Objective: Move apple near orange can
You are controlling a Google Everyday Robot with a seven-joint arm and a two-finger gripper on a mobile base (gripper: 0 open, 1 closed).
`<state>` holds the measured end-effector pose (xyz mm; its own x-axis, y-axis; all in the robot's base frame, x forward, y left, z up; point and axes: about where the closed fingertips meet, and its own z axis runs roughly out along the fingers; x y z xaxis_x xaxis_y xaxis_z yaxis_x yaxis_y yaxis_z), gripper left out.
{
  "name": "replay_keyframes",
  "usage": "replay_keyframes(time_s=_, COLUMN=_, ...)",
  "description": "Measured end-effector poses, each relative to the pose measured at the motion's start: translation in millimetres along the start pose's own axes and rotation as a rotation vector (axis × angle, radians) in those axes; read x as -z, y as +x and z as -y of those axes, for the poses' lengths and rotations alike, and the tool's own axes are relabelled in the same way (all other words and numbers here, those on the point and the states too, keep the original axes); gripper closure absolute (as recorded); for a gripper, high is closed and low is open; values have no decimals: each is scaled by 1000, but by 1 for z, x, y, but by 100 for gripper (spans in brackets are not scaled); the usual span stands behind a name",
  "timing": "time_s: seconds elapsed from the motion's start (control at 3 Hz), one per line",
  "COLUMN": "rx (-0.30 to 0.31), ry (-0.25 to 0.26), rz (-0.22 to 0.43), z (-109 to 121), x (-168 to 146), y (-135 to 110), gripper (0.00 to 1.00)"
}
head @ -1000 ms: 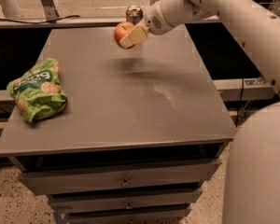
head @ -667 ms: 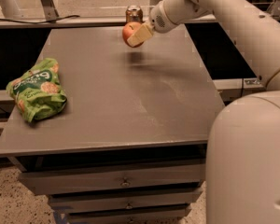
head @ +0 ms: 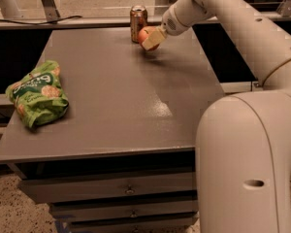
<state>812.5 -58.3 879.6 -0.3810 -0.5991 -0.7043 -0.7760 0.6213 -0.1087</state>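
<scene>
– At the far edge of the table, what does the camera view show?
– The gripper pinches the apple between its fingers, just right of the upright orange can, low over the tabletop.
– Touching the can?
– Cannot tell. A green snack bag lies well apart, at the left edge.

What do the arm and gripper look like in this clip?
The arm is smooth, rounded off-white casing with small dark holes and no visible cables or markings. The gripper, at the far edge of the table around the apple beside the orange can, has blocky beige fingers.
</scene>
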Motion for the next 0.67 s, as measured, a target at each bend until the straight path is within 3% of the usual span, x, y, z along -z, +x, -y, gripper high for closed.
replay_keyframes(time_s=0.67, rx=-73, ry=40, rz=17, z=19, x=-4, y=-8, gripper=58)
